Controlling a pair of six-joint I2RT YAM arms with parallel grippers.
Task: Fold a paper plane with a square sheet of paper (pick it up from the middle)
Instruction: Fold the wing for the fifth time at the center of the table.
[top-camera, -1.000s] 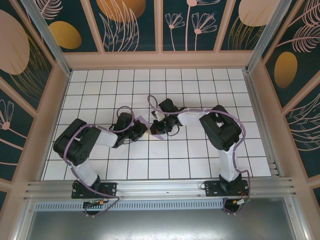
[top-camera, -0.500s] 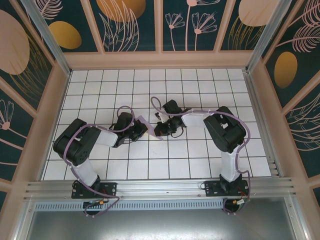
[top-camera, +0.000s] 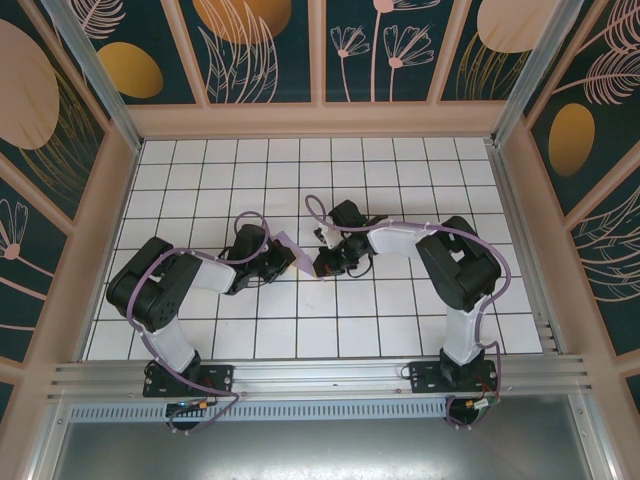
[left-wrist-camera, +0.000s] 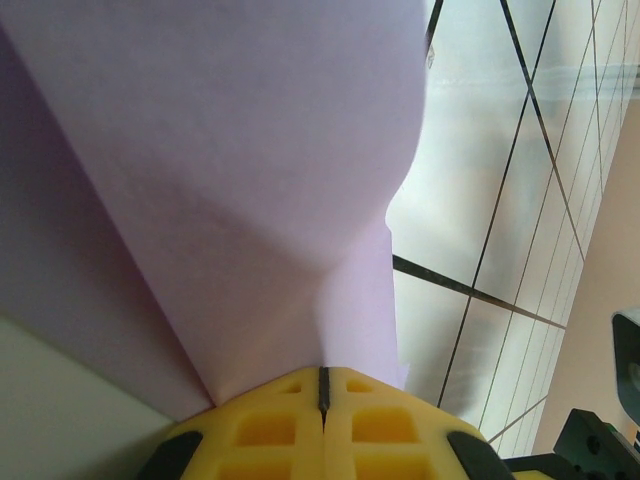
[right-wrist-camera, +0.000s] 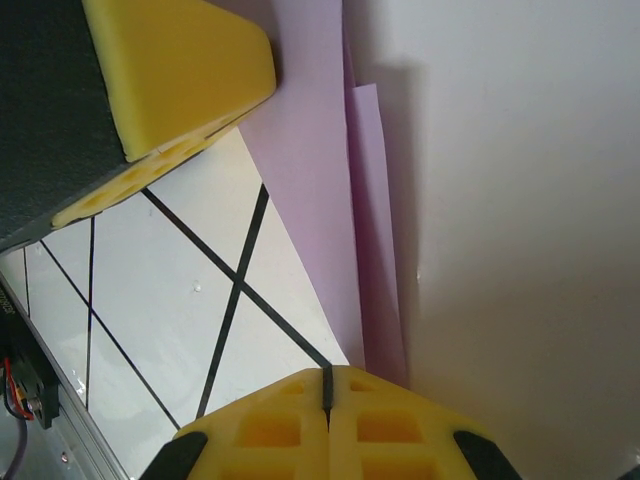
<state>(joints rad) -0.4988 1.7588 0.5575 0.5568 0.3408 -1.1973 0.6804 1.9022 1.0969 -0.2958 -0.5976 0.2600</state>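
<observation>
Currently the left fingers (left-wrist-camera: 270, 430) are clamped shut on the lilac sheet of paper (left-wrist-camera: 220, 150) fanning out ahead of them, probably steadying it while the right fingers (right-wrist-camera: 390, 430), pressed together at its edge, work a crease, though whether those nip it I cannot tell.

- The right gripper (right-wrist-camera: 326, 388) is seen at the lower edge, its two yellow pads pressed together along a thin seam.
- A strip of lilac paper (right-wrist-camera: 315, 200) is seen running from the top down to those pads, with two overlapping layers visible.
- Another yellow pad (right-wrist-camera: 170, 70), mounted on a dark body, is seen at the upper left, just beside the paper.
- The white tiled table (right-wrist-camera: 150, 300), crossed by black lines, is seen on the left.
</observation>
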